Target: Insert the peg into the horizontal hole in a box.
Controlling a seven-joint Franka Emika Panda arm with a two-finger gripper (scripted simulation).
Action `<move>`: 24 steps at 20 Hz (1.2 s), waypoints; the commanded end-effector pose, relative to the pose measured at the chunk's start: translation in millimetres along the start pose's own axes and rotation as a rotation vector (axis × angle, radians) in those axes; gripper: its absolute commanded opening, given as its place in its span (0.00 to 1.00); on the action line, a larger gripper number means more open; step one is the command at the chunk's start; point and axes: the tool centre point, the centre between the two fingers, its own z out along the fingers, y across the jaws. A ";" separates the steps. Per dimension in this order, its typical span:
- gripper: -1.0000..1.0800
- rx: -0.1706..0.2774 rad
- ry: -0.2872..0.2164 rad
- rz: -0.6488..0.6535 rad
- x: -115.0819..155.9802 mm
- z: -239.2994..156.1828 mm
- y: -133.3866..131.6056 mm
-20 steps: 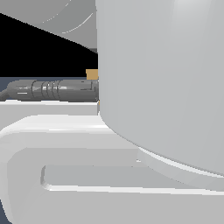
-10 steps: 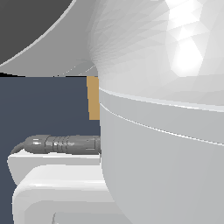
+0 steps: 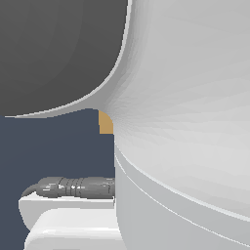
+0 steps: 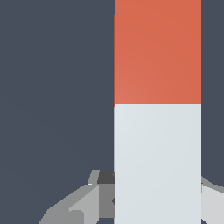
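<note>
Claw gripping the peg.
We see the claw (image 4: 155, 199) closed on the peg (image 4: 157, 105) at its white end; the box (image 3: 105, 123) shows barely.

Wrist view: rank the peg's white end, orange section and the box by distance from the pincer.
1. white end: flanked by the pincer.
2. orange section: beyond the white.
3. box: outside the wrist view, only a sliver in the exterior view; unranked.

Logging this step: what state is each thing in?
peg: lies between the tool's fingers, white end nearest the wrist camera.
tool: around the peg; contact cannot be told.
box: mostly hidden behind the arm; hole not visible.
</note>
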 end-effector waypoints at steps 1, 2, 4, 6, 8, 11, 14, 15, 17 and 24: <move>0.00 -0.001 0.000 0.000 -0.1 -0.4 0.4; 0.00 -0.001 0.000 0.000 -0.1 -0.4 0.4; 0.00 -0.001 0.000 0.000 -0.1 -0.4 0.4; 0.00 -0.001 0.000 0.000 -0.1 -0.4 0.4; 0.00 0.000 0.000 0.000 0.0 0.0 0.2; 0.00 0.000 0.000 0.000 1.9 -0.7 -0.2; 0.00 0.000 0.000 -0.001 8.3 -3.0 -1.3; 0.00 0.000 0.000 -0.002 11.7 -4.2 -1.8; 0.00 0.000 0.000 -0.003 19.6 -7.0 -3.1; 0.00 0.000 0.000 -0.010 69.2 -24.7 -11.3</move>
